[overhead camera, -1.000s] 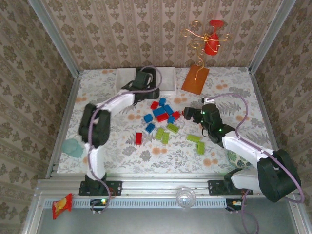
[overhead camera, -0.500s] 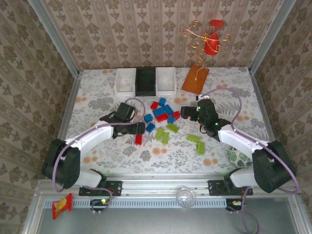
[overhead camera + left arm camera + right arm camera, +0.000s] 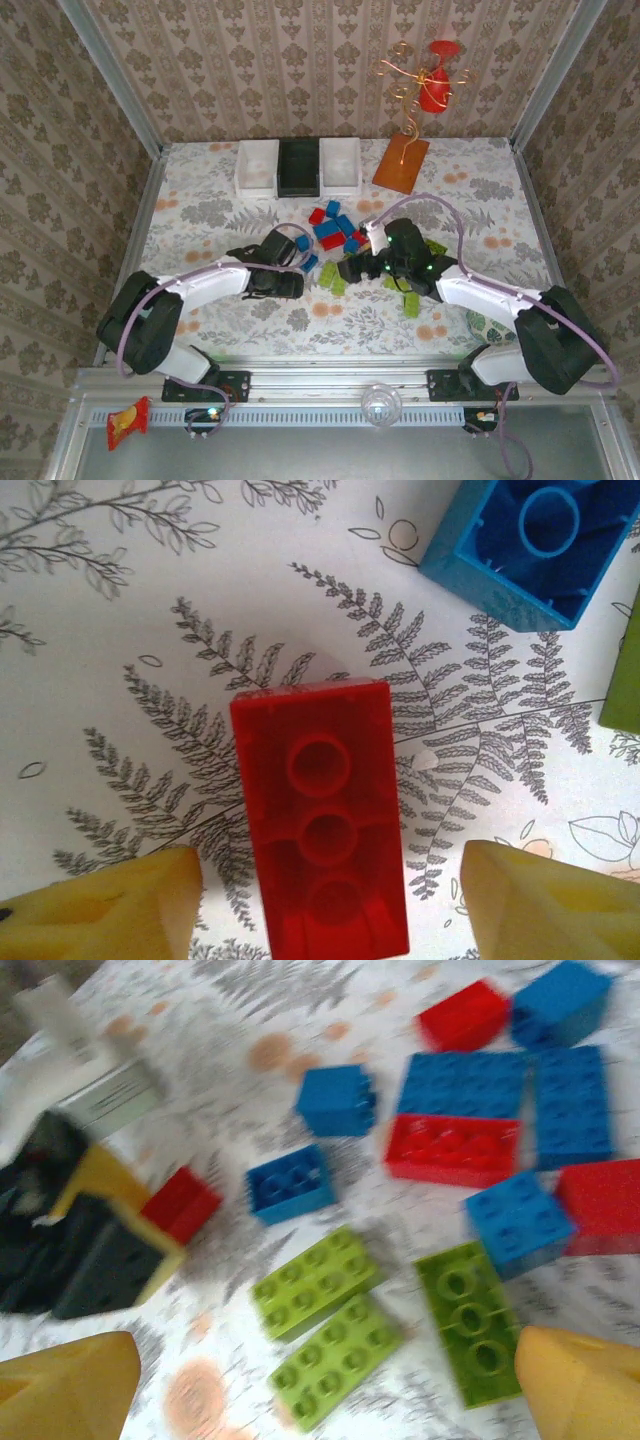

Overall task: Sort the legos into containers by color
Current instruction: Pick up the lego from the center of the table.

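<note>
An upside-down red lego lies on the cloth between my left gripper's open yellow fingertips, which do not touch it. A blue lego lies just beyond. My right gripper hovers open above two lime green legos and a third, upside-down one. Past them lies a cluster of red and blue legos. In the top view both grippers, left and right, sit mid-table. The white bin, black bin and second white bin stand at the back.
An orange flat board lies at the back right, below a red and gold wire ornament. A patterned ball rests by the right arm near the front edge. More green legos lie near the right arm.
My left arm swung back from the bins and lowered its gripper around the lone red lego. The right gripper moved left and down over the green legos.
</note>
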Available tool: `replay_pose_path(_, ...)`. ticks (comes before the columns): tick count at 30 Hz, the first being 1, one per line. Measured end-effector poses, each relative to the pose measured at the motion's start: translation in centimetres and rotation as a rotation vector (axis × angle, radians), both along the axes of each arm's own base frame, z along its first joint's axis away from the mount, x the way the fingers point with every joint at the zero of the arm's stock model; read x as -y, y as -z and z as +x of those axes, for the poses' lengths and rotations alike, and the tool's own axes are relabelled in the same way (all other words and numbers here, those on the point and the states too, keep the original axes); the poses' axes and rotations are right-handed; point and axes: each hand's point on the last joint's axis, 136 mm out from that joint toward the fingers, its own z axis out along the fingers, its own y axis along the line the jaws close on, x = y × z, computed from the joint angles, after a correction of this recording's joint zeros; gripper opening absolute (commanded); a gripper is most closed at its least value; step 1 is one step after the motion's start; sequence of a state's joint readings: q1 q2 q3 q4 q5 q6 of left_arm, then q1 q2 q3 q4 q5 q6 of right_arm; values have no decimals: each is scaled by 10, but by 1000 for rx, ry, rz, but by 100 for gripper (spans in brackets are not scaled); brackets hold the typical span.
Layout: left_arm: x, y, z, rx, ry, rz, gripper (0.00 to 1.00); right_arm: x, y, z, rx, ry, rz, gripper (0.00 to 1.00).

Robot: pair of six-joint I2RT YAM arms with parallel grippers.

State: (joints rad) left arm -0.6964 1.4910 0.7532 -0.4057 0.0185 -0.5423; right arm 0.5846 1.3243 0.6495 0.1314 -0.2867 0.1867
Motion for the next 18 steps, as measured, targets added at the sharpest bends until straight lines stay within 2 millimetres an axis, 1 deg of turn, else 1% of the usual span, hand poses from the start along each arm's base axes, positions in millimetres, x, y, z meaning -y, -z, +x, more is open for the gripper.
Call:
replay_pose_path(1, 1, 3, 0, -3, 0, 7, 58, 0, 2, -7, -4, -19, 3, 98)
replay_pose_path(4, -1, 5, 2, 12, -8, 39, 49, 3, 7, -16, -12, -33, 4, 98)
replay_pose_path(12, -6, 6, 9, 73, -28, 101, 29, -4, -4, -17, 18, -65, 49, 98)
replay_pose_path(14, -4, 2, 16, 106, -36, 85, 26, -6, -7, -17, 23, -76, 60, 97)
replay_pose_path(15, -3, -3, 23, 131, -49, 71, 25, -8, -7, -18, 24, -83, 64, 98)
replay_pose_path(18, -11, -27, 48, 217, -103, 18, 24, -12, -11, -18, 39, -93, 77, 98)
